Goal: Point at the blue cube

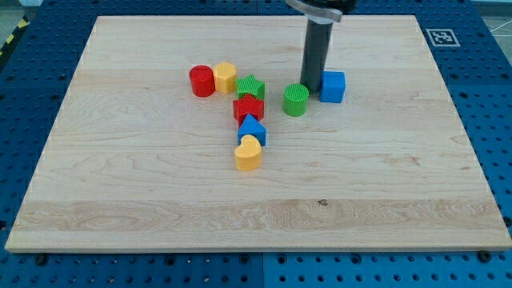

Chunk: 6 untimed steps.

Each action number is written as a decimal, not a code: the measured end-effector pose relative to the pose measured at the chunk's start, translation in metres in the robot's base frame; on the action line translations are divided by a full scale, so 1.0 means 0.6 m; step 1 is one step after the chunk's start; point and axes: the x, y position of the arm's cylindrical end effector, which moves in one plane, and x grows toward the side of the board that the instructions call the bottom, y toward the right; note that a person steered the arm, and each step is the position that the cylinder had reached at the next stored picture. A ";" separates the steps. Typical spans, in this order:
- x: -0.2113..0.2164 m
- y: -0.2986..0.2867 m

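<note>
Wooden tabletop [160, 192] on blue pegboard [24, 120], my tip [313, 86] down between blue cube [333, 86] and green cylinder [295, 100], perhaps touching the cube, no jaws on this rod, cluster leftward: red cylinder [202, 81], yellow block [226, 77], green block [250, 87], red block [249, 108], blue block [252, 129], yellow heart [249, 152].

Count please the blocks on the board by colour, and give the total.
Red: 2, cylinder and star
Yellow: 2, and heart
Green: 2, and cylinder
Blue: 2, cube and
Total: 8
</note>
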 end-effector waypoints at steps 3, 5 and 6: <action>-0.046 -0.017; -0.115 0.035; -0.086 0.042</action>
